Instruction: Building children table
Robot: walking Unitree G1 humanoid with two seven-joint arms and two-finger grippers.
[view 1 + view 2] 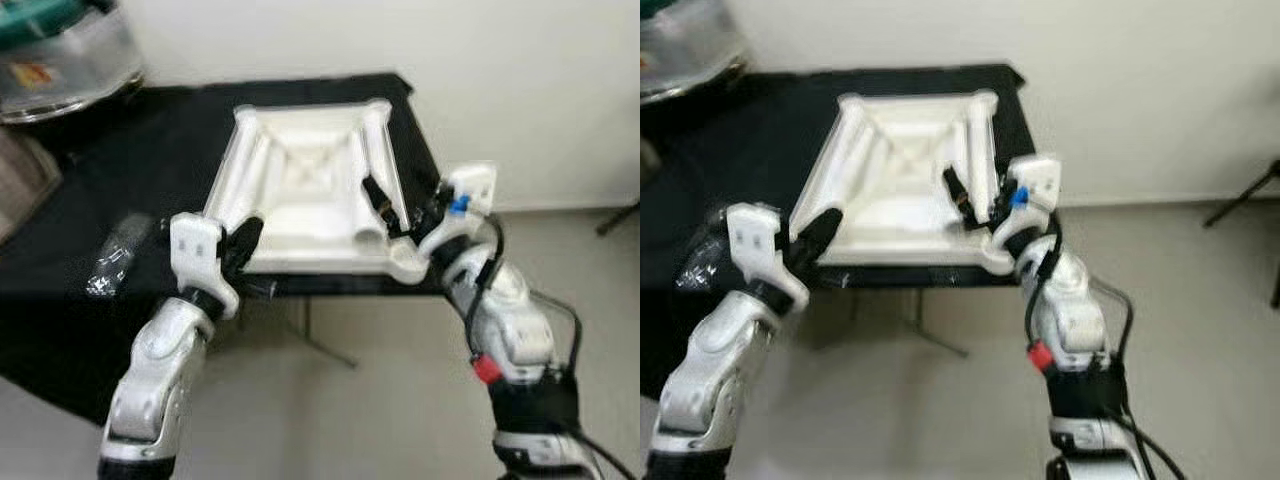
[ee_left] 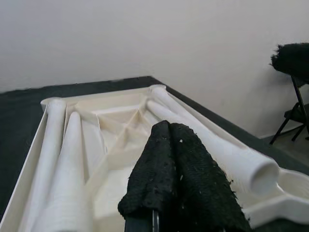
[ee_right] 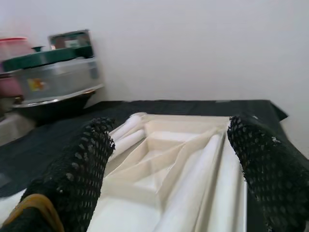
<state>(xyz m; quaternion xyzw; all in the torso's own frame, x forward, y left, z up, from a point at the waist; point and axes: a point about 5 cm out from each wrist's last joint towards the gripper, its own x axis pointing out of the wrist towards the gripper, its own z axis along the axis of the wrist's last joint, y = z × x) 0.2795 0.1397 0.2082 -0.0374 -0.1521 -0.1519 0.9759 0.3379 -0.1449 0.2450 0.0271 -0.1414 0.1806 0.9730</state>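
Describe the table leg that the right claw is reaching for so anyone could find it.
On the black-covered table lies the upturned white tabletop. Along its right-hand side lies a loose white leg, its open hollow end facing the robot, between the fingers of the open right claw.

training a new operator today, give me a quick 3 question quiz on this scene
1. True or false: the white tabletop lies upside down on the black cloth, with loose legs resting in it.
2. Which pincer has its fingers spread wide? A) left B) right
3. Fill in: a clear plastic ___ lies on the cloth beside the left pincer.

Key: 1 true. 2 B, the right pincer; the left one is shut. 3 bag.
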